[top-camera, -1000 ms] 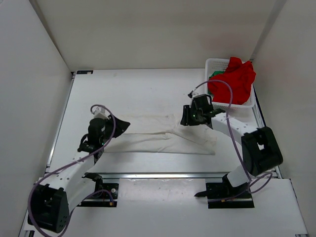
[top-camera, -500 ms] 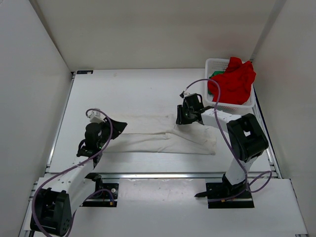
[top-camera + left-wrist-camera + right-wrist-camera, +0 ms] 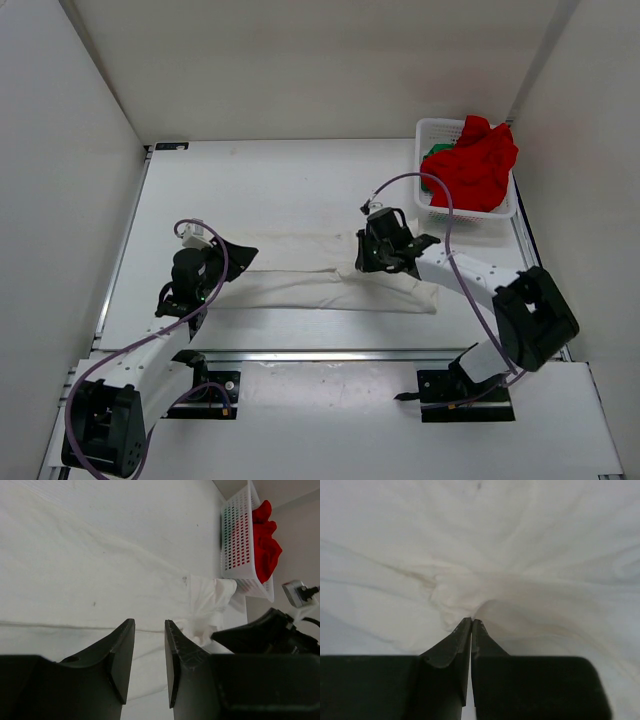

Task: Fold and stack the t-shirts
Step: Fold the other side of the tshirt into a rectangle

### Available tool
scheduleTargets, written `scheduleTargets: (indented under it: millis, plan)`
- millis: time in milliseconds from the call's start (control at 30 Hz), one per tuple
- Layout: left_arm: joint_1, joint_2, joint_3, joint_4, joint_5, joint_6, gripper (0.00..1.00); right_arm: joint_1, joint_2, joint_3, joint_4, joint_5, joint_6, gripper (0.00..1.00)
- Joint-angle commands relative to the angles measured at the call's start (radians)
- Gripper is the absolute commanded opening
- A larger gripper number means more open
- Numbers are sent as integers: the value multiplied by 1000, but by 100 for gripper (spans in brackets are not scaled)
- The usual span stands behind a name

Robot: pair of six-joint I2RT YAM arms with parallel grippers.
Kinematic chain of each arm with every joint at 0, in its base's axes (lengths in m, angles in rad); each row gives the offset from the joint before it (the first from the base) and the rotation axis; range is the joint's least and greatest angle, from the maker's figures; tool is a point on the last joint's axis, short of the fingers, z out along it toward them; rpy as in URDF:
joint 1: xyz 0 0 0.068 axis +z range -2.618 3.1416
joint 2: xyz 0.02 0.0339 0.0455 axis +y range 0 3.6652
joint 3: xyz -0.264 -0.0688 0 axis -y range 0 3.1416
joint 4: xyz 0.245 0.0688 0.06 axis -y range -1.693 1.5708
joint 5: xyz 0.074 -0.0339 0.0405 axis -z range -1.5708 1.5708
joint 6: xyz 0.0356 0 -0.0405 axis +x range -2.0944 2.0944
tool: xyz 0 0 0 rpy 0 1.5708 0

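Nearest you, the left gripper hovers well above the table at the left end of the cream-white t-shirt; its jaws stand partly apart with a clear gap between them, and pale cloth shows through that gap; you cannot tell from its wrist view whether any fold is caught, and nothing looks pinched. The cream-white t-shirt lies flat on the table as a long, rumpled band running left to right between the two arms; its right end spreads wider, toward the near right side of the table. On your right, the right gripper is down on that shirt between its far and near edges, right of its middle; its jaws are closed tight, tip against tip, and the cloth puckers into a small bunch exactly where they meet, so you have a pinch of the cream-white t-shirt there. Farther back, in the far right corner, the white mesh basket stands right beside the spread shirt; the red t-shirt is heaped in it and rises above its rim; the green t-shirt shows only as a small patch at the basket's left side, beside and partly under the red one.
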Motion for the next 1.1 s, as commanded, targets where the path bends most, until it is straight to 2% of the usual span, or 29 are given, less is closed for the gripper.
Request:
scheduleTargets:
  millis: [0, 300, 367, 467, 600, 700, 867, 967, 1067]
  plan:
    - [0, -1, 30, 16, 19, 3, 41, 75, -106, -59, -64, 90, 116, 0]
    - [7, 13, 43, 13, 30, 3, 41, 219, -201, -192, 9, 68, 294, 1]
    - [6, 25, 41, 10, 27, 3, 41, 242, -212, -203, 25, 62, 317, 6]
    - [7, 30, 47, 9, 37, -2, 41, 288, -238, -194, 26, 19, 322, 7]
    - [10, 34, 46, 9, 31, -2, 40, 301, -304, -128, -63, 39, 270, 18]
    - [9, 41, 52, 15, 43, -4, 42, 219, -391, -118, -141, 102, 210, 22]
    - [-8, 62, 79, -14, 25, 19, 41, -72, -471, -279, -115, 23, 156, 7]
    - [-36, 88, 121, -34, 31, 45, 41, -109, -493, -376, -110, 18, 161, 5]
    - [-115, 134, 174, -86, 28, 79, 40, -108, -516, -462, -107, 42, 179, 3]
